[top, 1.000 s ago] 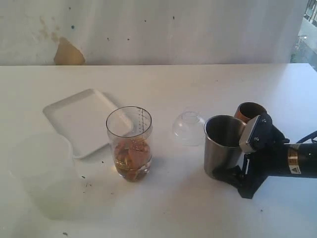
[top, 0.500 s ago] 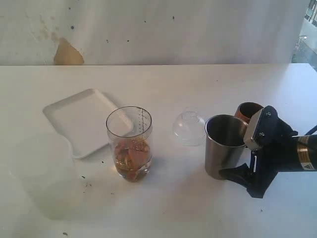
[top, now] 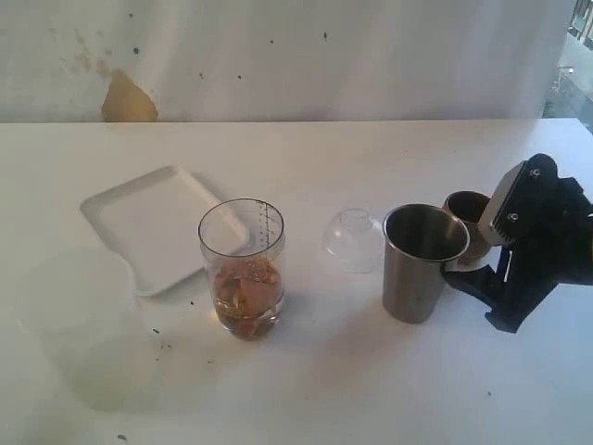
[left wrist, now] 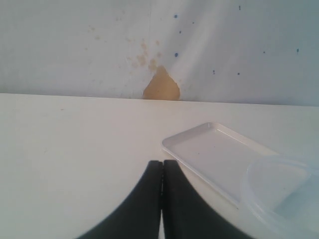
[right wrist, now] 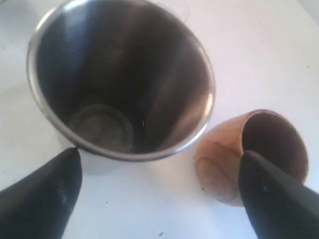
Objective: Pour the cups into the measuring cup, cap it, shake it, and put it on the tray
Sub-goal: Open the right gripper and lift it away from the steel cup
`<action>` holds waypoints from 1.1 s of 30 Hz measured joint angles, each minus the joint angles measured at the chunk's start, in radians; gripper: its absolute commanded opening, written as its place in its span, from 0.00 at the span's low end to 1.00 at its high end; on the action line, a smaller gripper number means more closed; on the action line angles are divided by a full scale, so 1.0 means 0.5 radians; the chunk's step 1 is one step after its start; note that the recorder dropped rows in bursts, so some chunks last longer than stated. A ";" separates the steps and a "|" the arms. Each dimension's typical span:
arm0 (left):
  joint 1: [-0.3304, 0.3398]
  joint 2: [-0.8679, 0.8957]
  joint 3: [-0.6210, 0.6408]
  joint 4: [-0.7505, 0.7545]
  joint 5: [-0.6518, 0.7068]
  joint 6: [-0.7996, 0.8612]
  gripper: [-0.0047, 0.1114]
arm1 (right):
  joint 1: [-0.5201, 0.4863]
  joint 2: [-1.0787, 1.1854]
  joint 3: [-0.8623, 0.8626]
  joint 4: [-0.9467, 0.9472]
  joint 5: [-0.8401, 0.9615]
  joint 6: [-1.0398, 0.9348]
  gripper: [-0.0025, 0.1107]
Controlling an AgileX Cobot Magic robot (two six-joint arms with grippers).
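Observation:
The steel tumbler (top: pixel 422 263) stands upright and free on the table; its inside (right wrist: pixel 119 84) looks empty. Just behind it sits the brown wooden cup (top: pixel 469 211), also seen as a rounded wooden cup (right wrist: pixel 249 154). My right gripper (top: pixel 474 248) is open to the right of the tumbler, gripper (right wrist: pixel 159 164) holding nothing, with one fingertip near each cup. The measuring cup (top: pixel 243 269) stands mid-table with brown pieces in its bottom. The tray (top: pixel 153 222) lies behind it on the left, tray (left wrist: pixel 214 154). My left gripper (left wrist: pixel 162 167) is shut and empty.
A small clear dome cap (top: pixel 353 239) rests between the measuring cup and the tumbler. A cloudy translucent plastic cup (top: pixel 83 324) stands at the front left, its rim (left wrist: pixel 284 191) next to the tray. A wall with a brown stain (top: pixel 128 97) closes off the table's far edge.
My right gripper has pulled back to the right and risen, away from the steel tumbler, which now stands alone and upright. The tumbler has shifted slightly back on the table; nothing else has moved.

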 measured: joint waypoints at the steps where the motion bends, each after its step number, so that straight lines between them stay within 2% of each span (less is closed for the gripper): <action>1: 0.000 0.000 0.000 0.000 0.000 0.000 0.05 | 0.000 -0.034 0.000 0.000 0.000 0.000 0.72; 9: 0.000 0.000 0.000 0.000 0.000 0.000 0.05 | 0.000 -0.294 0.000 -0.001 0.000 0.039 0.72; 17: 0.000 0.000 0.000 0.000 0.000 0.000 0.05 | 0.000 -0.597 -0.028 0.072 -0.003 0.381 0.72; 19: 0.000 0.000 0.000 0.000 0.000 0.000 0.05 | 0.000 -0.638 -0.059 0.239 -0.035 0.596 0.71; 22: 0.000 0.000 0.000 0.000 0.000 0.000 0.05 | 0.000 -0.643 -0.180 0.300 -0.071 1.182 0.67; 28: 0.000 0.000 0.000 0.000 0.000 0.000 0.05 | 0.009 -0.398 -0.726 -0.317 -0.393 2.341 0.67; 33: 0.000 0.000 0.000 0.000 0.000 0.000 0.05 | 0.085 -0.129 -1.111 -0.396 -0.606 2.720 0.71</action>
